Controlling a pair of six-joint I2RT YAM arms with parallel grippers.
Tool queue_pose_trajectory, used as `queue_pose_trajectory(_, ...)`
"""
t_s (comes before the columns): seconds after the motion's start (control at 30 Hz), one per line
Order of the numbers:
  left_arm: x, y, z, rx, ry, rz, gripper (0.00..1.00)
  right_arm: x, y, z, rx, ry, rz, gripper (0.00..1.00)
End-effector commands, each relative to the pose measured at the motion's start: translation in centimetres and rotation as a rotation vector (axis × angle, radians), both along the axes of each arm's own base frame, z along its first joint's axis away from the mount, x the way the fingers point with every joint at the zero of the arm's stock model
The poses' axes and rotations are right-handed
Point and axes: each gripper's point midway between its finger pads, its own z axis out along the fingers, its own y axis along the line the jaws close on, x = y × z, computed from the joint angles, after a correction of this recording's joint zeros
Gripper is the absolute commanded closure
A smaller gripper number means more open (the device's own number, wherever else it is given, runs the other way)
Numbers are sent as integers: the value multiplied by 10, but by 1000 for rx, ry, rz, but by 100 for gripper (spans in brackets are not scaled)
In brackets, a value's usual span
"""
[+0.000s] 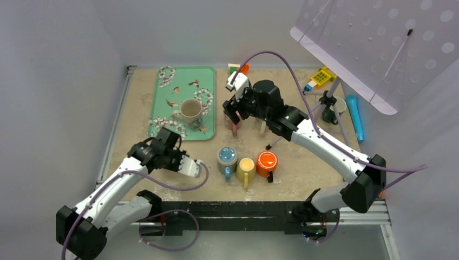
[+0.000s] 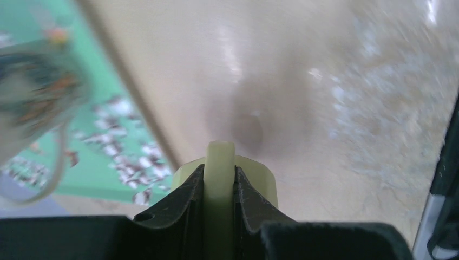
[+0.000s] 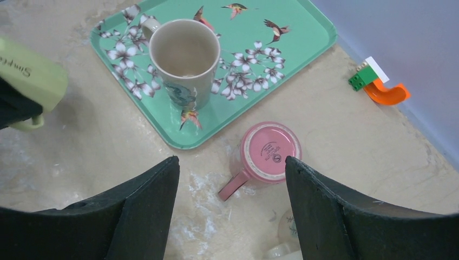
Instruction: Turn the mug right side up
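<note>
Mug [image 2: 263, 181] handle in left claw [image 2: 219, 182], wrist view only

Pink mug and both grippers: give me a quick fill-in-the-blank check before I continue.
The pink mug stands ____ on the table beside the tray.
The right gripper hangs above it with jaws ____.
The left gripper is shut on the ____ of the pale green mug.
Missing words: upside down; open; handle.

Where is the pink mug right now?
Right wrist view: the pink mug sits upside down on the table, just off the green tray's corner, framed between the right gripper's open jaws.
</note>
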Motion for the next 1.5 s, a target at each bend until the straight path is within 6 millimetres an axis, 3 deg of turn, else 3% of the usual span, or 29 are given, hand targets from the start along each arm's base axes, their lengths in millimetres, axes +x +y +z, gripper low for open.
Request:
queue_pose_trajectory(0.0, 44, -53, 118, -502, -131, 319, 100, -19, 7, 20, 83, 1, 70, 26)
queue_pose_trajectory(0.1, 50, -71, 192, -842, -83, 495, 100, -43, 11, 42, 187, -21, 167, 26)
queue_pose_trajectory(0.2, 43, -88, 259, -1126, -17, 559, 100, -68, 14, 62, 298, -30, 253, 23)
queue_pose_trajectory(0.27, 32, -101, 290, -1264, 57, 562, 100, -91, 27, 78, 411, 9, 363, 12)
queue_pose_trajectory(0.37, 22, -119, 324, -1398, 208, 563, 100, -137, 46, 88, 506, 75, 593, 7)
queue_pose_trajectory(0.53, 26, -133, 356, -1544, 342, 595, 100, -154, 45, 99, 665, 84, 635, 5)
queue_pose_trajectory(0.7, 28, -140, 360, -1576, 425, 587, 100, -182, 55, 108, 695, 92, 788, 10)
queue_pose_trajectory(0.8, 28, -141, 360, -1577, 424, 572, 100, -188, 66, 107, 694, 96, 827, 15)
queue_pose_trajectory(1.0, 22, -145, 359, -1595, 494, 570, 100, -165, 86, 96, 667, 96, 783, 38)
queue_pose_trajectory(1.03, 22, -145, 357, -1595, 500, 574, 100, -162, 88, 96, 660, 95, 780, 49)
queue_pose_trajectory(1.13, 30, -140, 347, -1580, 442, 621, 100, -151, 91, 106, 635, 43, 741, 99)
queue_pose_trajectory(1.17, 37, -135, 342, -1570, 406, 655, 100, -142, 91, 101, 595, 45, 688, 100)
queue_pose_trajectory(1.2, 43, -130, 338, -1558, 364, 691, 89, -130, 90, 102, 559, 20, 629, 100)
queue_pose_trajectory(1.23, 50, -123, 332, -1539, 313, 737, 65, -120, 88, 102, 517, -1, 577, 100)
queue_pose_trajectory(1.27, 58, -116, 328, -1519, 257, 778, 26, -105, 85, 101, 470, -25, 505, 100)
queue_pose_trajectory(1.3, 65, -109, 324, -1500, 203, 805, 4, -87, 83, 95, 408, -49, 430, 100)
queue_pose_trajectory(1.47, 86, -78, 322, -1479, -26, 890, 0, -18, 76, 70, 101, -106, 200, 100)
